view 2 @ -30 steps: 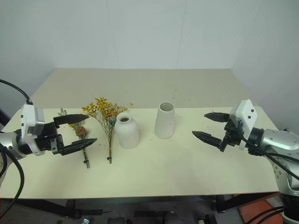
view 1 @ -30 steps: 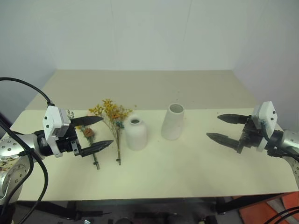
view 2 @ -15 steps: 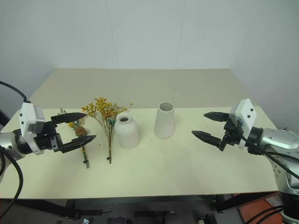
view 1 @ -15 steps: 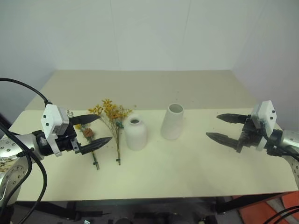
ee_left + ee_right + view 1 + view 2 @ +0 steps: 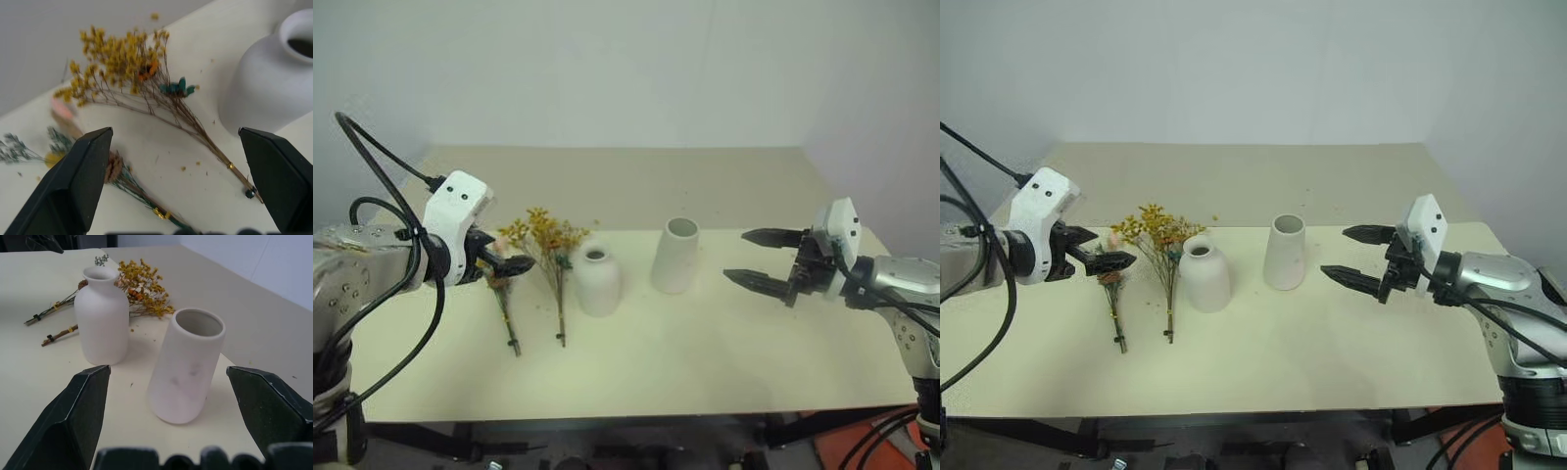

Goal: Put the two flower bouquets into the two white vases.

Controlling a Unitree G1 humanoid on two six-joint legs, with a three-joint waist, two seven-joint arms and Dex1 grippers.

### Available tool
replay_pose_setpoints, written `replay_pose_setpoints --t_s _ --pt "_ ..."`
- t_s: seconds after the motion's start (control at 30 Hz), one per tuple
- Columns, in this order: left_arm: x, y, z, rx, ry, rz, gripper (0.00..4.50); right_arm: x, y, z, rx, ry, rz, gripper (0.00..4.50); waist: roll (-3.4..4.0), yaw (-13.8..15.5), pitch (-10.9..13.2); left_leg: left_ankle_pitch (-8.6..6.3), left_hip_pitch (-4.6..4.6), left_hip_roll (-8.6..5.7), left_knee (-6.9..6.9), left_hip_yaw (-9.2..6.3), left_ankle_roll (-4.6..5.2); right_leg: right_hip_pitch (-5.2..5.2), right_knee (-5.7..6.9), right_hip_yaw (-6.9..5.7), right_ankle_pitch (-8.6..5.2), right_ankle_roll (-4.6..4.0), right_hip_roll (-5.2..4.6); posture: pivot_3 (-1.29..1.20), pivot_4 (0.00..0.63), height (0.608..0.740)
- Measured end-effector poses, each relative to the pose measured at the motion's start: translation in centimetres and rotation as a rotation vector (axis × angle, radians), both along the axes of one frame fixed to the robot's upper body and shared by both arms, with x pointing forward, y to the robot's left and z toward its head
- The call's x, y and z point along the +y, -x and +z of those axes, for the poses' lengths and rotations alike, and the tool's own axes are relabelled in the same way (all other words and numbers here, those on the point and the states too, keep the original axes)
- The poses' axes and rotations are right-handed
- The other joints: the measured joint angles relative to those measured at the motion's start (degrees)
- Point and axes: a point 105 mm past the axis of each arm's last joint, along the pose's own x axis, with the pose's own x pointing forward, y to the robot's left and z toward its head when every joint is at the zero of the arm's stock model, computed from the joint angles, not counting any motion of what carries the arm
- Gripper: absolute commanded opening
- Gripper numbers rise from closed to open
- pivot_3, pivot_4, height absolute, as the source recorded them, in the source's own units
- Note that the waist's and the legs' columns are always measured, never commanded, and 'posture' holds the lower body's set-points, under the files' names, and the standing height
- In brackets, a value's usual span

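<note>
Both white vases stand mid-table (image 5: pixel 724 372), the tapered cone vase (image 5: pixel 675 257) beside the squat vase (image 5: pixel 597 280). To their left lie the yellow bouquet (image 5: pixel 552 257) and sparse bunch (image 5: pixel 501 294). Left gripper (image 5: pixel 504 262) hovers spread above the bunch; right gripper (image 5: pixel 759 258) gapes empty.

The left gripper (image 5: pixel 504 257) has lowered and tipped downward, now hanging over the sparse grey-green bunch with pinecone (image 5: pixel 501 286). The right gripper (image 5: pixel 756 258) has edged leftward in the frame.
</note>
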Motion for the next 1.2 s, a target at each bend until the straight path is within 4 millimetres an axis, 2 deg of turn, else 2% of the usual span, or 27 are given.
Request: replay_pose_setpoints --t_s 0.13,0.27,0.5,0.9,1.2 --pt "1.1 -0.2 -2.4 0.135 -0.045 0.080 4.50 -0.1 -0.4 0.0 0.002 0.008 -0.002 4.46 0.01 0.08 0.01 0.00 0.04 -0.01 0.04 0.00 0.00 0.03 0.08 0.02 0.01 -0.02 -0.01 0.00 0.150 0.740" --pt "2.1 -1.3 -3.3 0.194 0.011 0.198 4.50 0.3 -0.4 0.0 -0.001 0.010 0.021 4.46 0.01 0.46 0.01 0.00 0.04 -0.02 0.05 -0.02 0.00 0.04 0.06 0.00 0.01 -0.02 -0.04 0.00 0.150 0.740" --pt "1.8 -2.3 -6.2 0.298 0.048 0.344 4.50 0.7 0.0 -0.5 0.008 0.015 0.035 4.46 0.01 1.02 0.00 0.00 -0.07 -0.15 0.10 -0.10 -0.01 -0.02 0.06 -0.05 0.03 -0.04 -0.27 0.00 0.150 0.740" --pt "1.2 -3.0 -7.7 0.342 0.086 0.553 4.50 0.7 0.2 -0.8 0.019 0.015 0.021 4.46 0.01 1.71 -0.01 0.02 -0.04 -0.24 0.09 -0.11 -0.04 -0.02 0.09 -0.04 0.05 -0.06 -0.32 0.00 0.150 0.740" --pt "0.0 -3.6 -9.9 0.413 0.126 0.637 4.50 0.4 0.5 -0.3 0.022 0.003 0.019 4.46 0.01 2.24 -0.01 0.05 -0.06 -0.36 0.09 -0.13 -0.08 0.01 0.05 -0.08 0.04 -0.06 -0.38 0.00 0.150 0.740"
